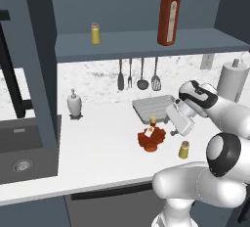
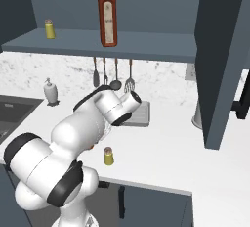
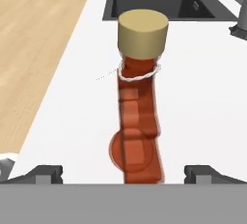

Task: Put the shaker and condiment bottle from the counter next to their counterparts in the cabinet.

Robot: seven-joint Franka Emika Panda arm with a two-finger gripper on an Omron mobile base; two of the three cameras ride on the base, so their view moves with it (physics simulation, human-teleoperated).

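The condiment bottle (image 1: 149, 139), red and lumpy with a tan cap, stands on the white counter; from the hand camera the condiment bottle (image 3: 137, 121) reaches up from between my fingertips (image 3: 46, 172). My gripper (image 1: 169, 129) is open just to its right, jaws still short of the body. The shaker (image 1: 184, 149), yellow with a pale cap, stands near the counter's front edge, also seen as the shaker (image 2: 109, 156). On the cabinet shelf (image 1: 146, 45) stand the counterparts: a tall red bottle (image 1: 169, 15) and a yellow shaker (image 1: 95, 34).
A grey dish rack (image 1: 154, 107) sits behind the bottle, with utensils (image 1: 139, 74) hanging above it. A white pump dispenser (image 1: 73, 103) stands at the left, beside the sink (image 1: 22, 152). A paper towel roll (image 1: 233, 81) is at the right.
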